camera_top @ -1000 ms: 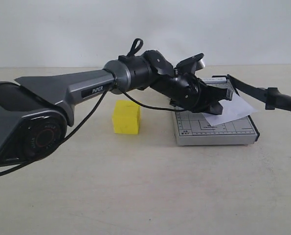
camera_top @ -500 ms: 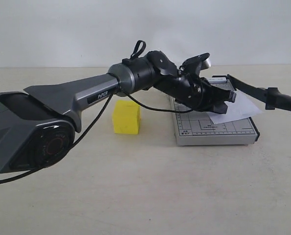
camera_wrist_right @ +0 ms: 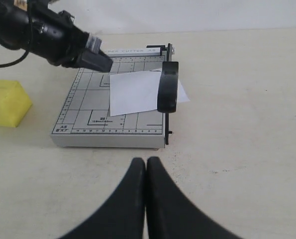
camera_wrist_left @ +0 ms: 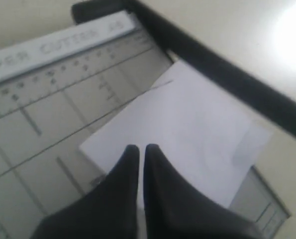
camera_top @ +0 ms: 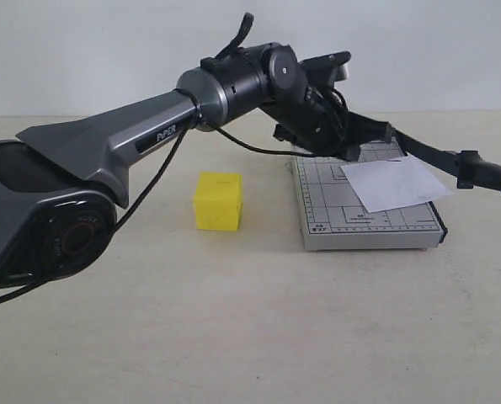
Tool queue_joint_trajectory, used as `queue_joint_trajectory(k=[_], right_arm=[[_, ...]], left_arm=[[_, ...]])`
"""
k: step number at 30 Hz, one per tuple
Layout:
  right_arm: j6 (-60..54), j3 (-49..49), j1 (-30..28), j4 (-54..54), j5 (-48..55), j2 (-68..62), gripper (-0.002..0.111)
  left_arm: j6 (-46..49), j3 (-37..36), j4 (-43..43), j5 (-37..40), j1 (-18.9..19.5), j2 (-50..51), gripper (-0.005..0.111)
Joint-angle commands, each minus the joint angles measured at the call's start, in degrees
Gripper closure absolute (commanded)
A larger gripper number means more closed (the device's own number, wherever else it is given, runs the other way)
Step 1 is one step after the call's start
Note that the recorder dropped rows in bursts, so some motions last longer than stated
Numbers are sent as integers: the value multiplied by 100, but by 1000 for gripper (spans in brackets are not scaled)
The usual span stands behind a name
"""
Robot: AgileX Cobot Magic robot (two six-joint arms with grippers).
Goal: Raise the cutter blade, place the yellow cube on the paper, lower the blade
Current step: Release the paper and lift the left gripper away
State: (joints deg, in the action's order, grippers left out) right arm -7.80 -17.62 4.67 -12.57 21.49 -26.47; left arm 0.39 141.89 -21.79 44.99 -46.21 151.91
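The left gripper (camera_wrist_left: 140, 152) has its fingers pinched nearly together and holds nothing. It hangs over the white paper (camera_wrist_left: 187, 129), near the far edge of the grey gridded cutter base (camera_top: 334, 220). In the exterior view the paper lies on the three o'clock half of the base, one corner overhanging. The cutter blade (camera_top: 439, 156) slants up off that edge, its handle out at three o'clock, so the raising looks done. The yellow cube (camera_top: 217, 200) sits on the table at nine o'clock of the base, apart from it and ungrasped. Placing it and lowering the blade remain. The right gripper (camera_wrist_right: 146, 167), fingers pressed together and empty, hovers well apart from the cutter.
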Motion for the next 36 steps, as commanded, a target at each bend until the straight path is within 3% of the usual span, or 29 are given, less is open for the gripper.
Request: queue_joint_trajectory(k=[1,15,26,36], right_arm=[[-24,-51,-9,-26,-12,1,108],[-24,-51,-9,-115,29,1,108],[-24,-51,-9,-189,29,1,108],[-24,-51,-9,-181,67,1,108]], left_arm=[[-321,9,771,651,-224,-23,102],[-161,9,618,176,-371,236,102],[1243,9,-69,113,-350,466,102],[1290,9,-204,-355,-152,466,102]])
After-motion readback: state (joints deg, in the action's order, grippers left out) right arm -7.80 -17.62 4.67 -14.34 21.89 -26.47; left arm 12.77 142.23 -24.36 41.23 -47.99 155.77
